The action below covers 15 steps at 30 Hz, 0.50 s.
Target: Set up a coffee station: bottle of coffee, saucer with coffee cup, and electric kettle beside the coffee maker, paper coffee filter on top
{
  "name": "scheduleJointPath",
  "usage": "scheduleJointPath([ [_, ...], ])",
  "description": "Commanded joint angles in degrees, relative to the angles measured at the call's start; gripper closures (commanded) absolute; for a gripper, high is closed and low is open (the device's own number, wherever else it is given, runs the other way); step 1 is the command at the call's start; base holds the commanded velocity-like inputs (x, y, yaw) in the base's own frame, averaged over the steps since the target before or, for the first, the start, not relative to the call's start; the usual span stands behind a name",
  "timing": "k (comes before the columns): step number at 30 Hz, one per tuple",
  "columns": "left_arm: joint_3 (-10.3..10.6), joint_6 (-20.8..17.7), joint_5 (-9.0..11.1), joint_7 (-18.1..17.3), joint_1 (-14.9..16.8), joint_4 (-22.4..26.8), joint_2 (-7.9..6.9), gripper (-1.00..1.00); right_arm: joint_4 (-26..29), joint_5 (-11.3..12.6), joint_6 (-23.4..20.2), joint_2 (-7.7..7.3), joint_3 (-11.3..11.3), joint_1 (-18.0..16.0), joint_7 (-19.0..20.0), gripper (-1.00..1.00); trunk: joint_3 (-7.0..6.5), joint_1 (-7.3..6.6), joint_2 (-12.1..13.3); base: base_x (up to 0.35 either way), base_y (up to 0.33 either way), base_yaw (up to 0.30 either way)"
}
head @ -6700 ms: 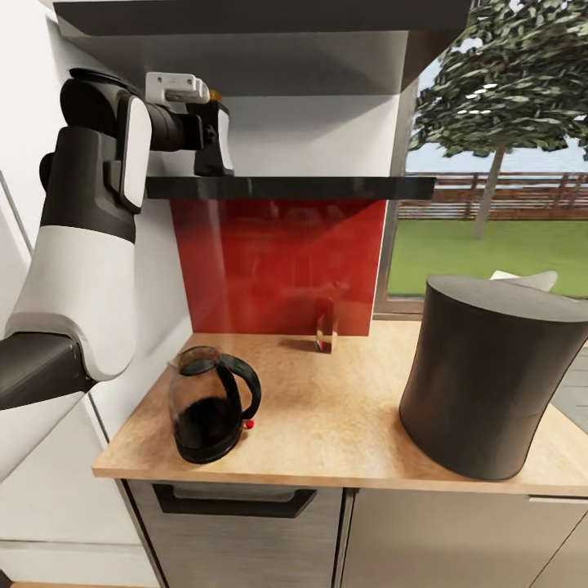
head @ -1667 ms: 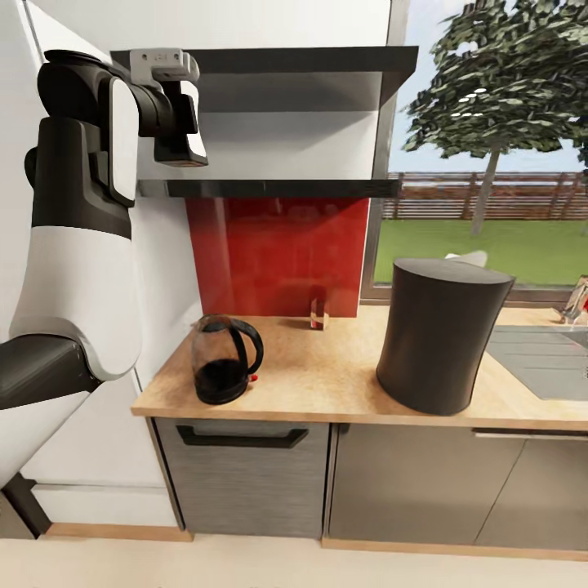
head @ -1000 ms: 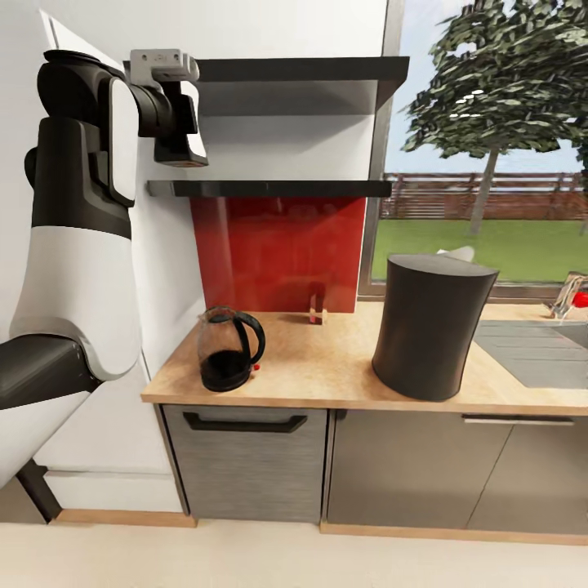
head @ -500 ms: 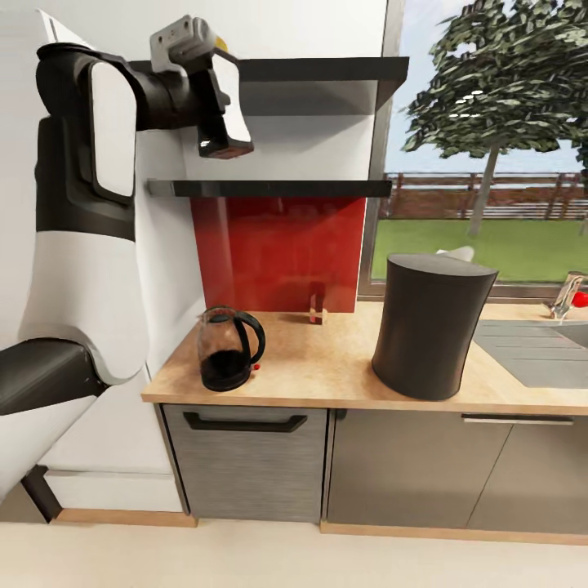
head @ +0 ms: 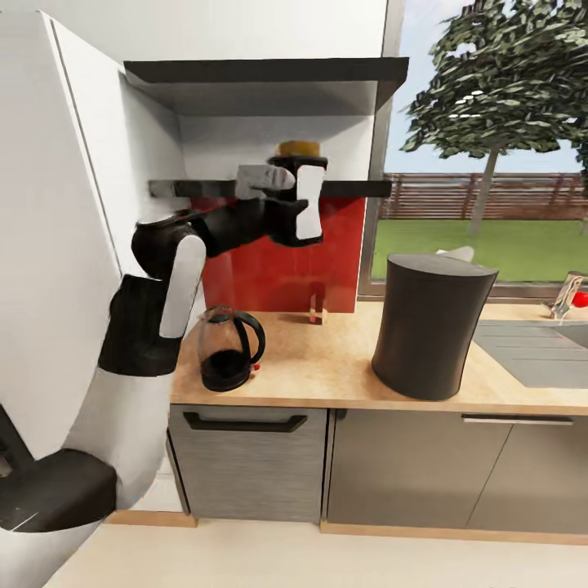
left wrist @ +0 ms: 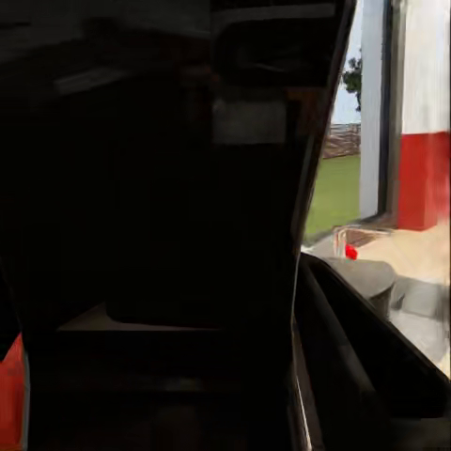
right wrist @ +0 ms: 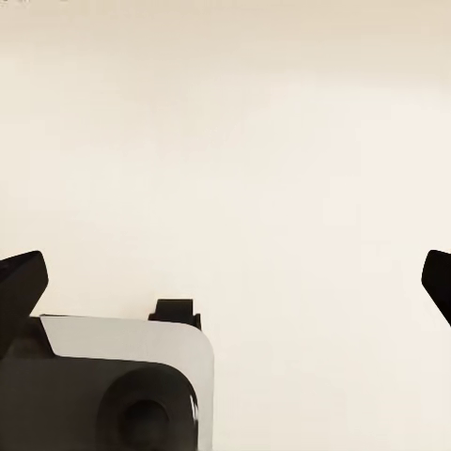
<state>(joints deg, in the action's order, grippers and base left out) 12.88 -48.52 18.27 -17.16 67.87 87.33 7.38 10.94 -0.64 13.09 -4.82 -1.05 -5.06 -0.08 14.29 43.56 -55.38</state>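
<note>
My left hand is clamped on the bottle of coffee above the tabletop, no label readable, kettle at its left end, right hand's fingers apart.

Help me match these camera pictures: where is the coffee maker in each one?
Head: coffee maker right of centre on the counter.
Left wrist: likely the grey rounded top at the right edge.
Right wrist: camera faces a pale blank surface.
Shared landmark: red tap knob.
</note>
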Motion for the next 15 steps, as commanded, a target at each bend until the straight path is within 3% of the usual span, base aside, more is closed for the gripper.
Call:
scheduleJointPath([
  [1,2.29,2.35,-0.01,-0.46,-4.48,-0.57,0.02,1.00,-0.04,-0.06,0.18,-0.02,-0.11,-0.04,-0.01,-1.00,0.08,0.01,-0.03,0.000,0.000,0.000],
  [6,10.50,12.74,-0.16,1.33,-15.40,0.50,-0.11,1.00,-0.04,-0.06,0.18,-0.01,-0.09,-0.04,-0.01,-1.00,0.08,0.01,-0.03,0.000,0.000,0.000],
  [7,15.40,17.27,-0.22,6.44,-18.91,0.57,-0.30,1.00,-0.04,-0.06,0.18,-0.01,-0.09,-0.04,-0.01,-1.00,0.08,0.01,-0.03,0.000,0.000,0.000],
  [9,21.16,21.35,-0.19,13.78,-21.46,0.59,-1.10,1.00,-0.04,-0.06,0.18,-0.04,-0.09,-0.04,-0.01,-1.00,0.08,0.01,-0.03,0.000,0.000,0.000],
  [10,24.95,25.66,0.30,18.43,-22.90,0.49,-2.64,1.00,-0.04,-0.06,0.18,-0.04,-0.12,-0.04,-0.01,-1.00,0.08,0.01,-0.03,0.000,0.000,0.000],
  [11,26.57,29.01,1.39,20.30,-23.51,0.32,-4.15,1.00,-0.04,-0.06,0.18,-0.05,-0.13,-0.04,-0.01,-1.00,0.08,0.01,-0.03,0.000,0.000,0.000],
  [15,30.42,37.83,5.23,23.04,-25.94,-1.20,-7.34,1.00,-0.04,-0.06,0.16,-0.04,-0.15,-0.04,-0.01,-1.00,0.08,0.01,-0.03,0.000,0.000,0.000],
])
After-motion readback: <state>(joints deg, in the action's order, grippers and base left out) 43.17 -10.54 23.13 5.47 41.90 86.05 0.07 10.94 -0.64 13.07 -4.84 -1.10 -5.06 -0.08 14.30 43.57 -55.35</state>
